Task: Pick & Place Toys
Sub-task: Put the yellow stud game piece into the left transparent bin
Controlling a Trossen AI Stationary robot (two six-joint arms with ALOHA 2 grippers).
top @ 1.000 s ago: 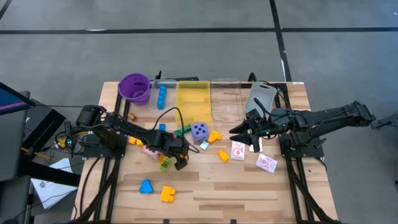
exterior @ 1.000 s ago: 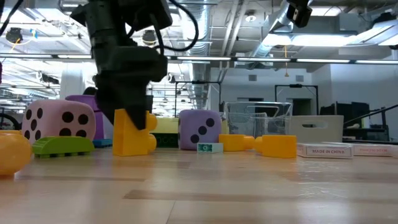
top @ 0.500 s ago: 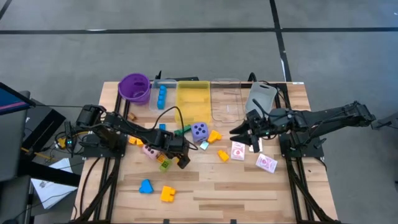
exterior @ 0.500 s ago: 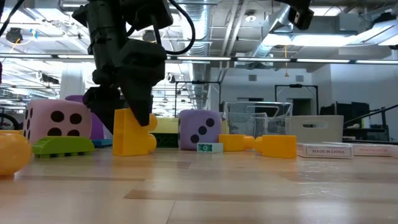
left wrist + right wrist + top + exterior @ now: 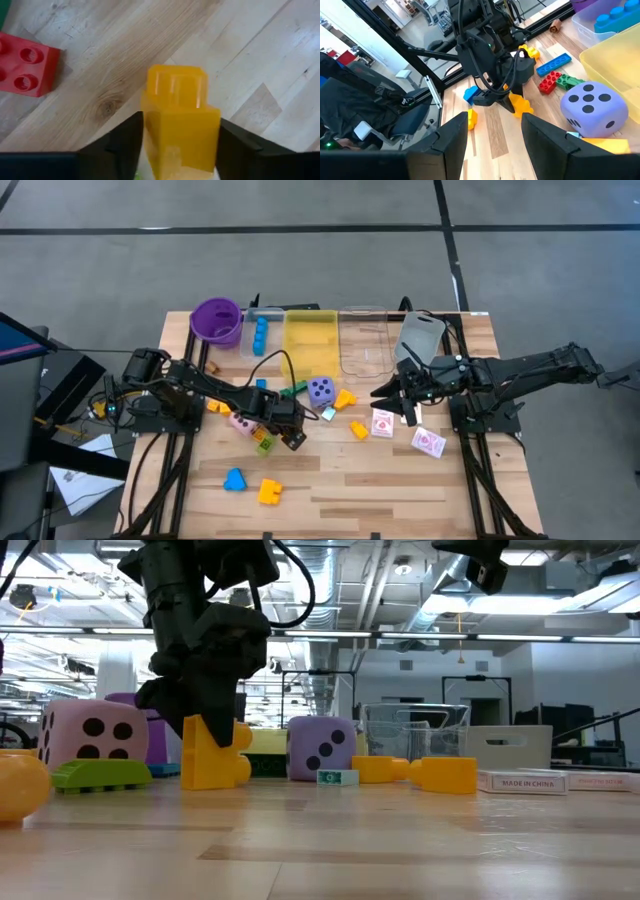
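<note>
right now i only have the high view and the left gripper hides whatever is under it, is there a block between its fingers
observer: yes, the left wrist view shows a yellow block between the left gripper's fingers, one against each side.
operator: is it off the table
observer: no, in the low view it stands upright with its base on the table.
operator: anything close enough to get bumped
observer: a red block lies flat near it on the wood, apart from it and from the fingers.
</note>
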